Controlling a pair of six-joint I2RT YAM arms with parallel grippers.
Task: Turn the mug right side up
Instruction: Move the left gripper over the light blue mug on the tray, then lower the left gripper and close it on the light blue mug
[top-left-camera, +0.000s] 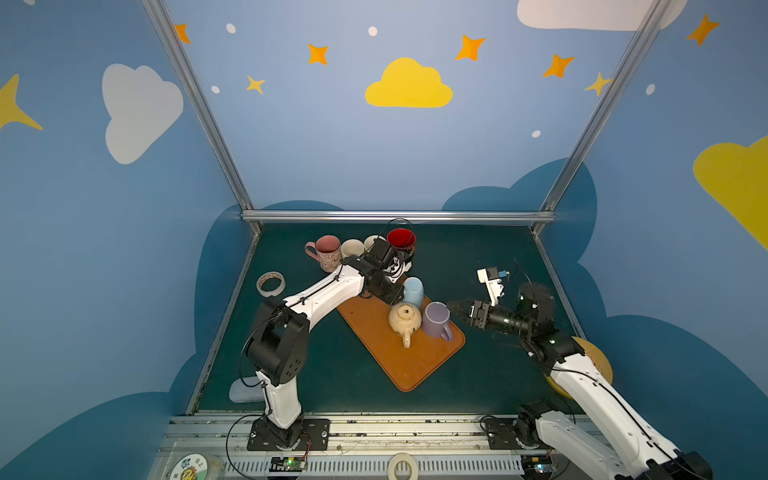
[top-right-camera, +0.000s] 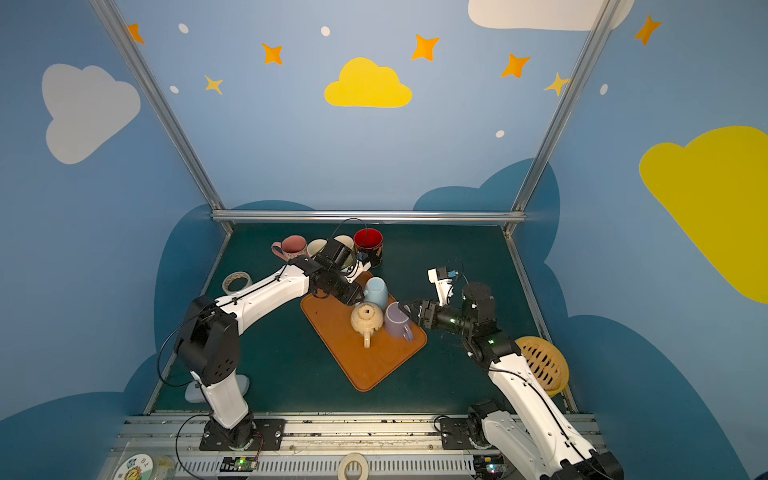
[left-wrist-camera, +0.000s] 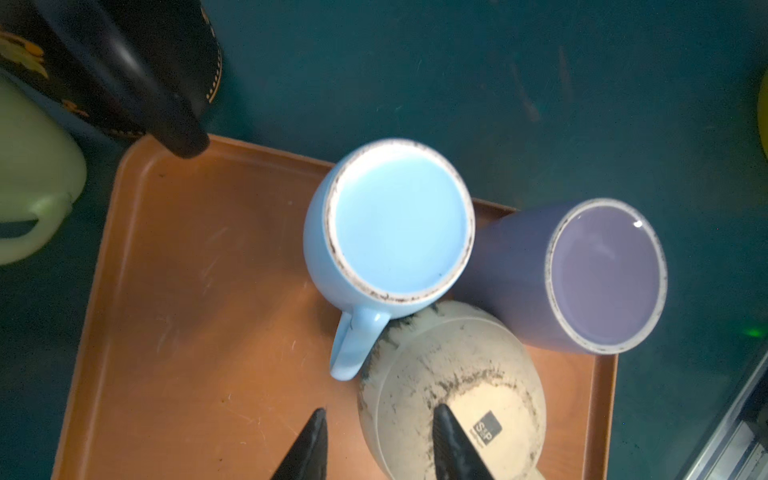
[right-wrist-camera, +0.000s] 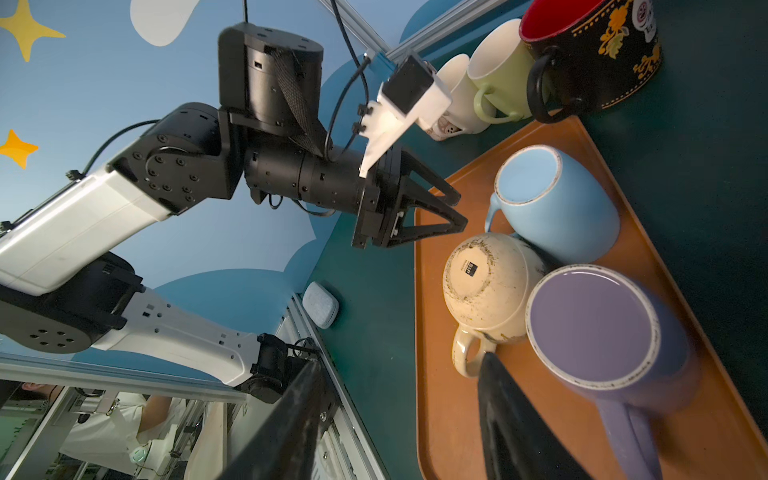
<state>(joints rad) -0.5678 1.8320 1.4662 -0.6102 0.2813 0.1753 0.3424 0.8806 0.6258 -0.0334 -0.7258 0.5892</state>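
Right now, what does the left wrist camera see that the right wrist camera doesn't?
Only the left wrist view: a sliver of something yellow at the picture's edge.

Only the right wrist view: the left arm, a white mug, the red inside of the black mug, the handles of the cream mug and purple mug, a pale pad, a person in a white shirt, and the right gripper, open.

Both: the orange tray with the blue mug, cream mug and purple mug upside down on it, the green mug, the black mug, and the left gripper, open.

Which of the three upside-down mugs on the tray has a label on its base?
The speckled cream mug; the blue mug and purple mug have plain bases.
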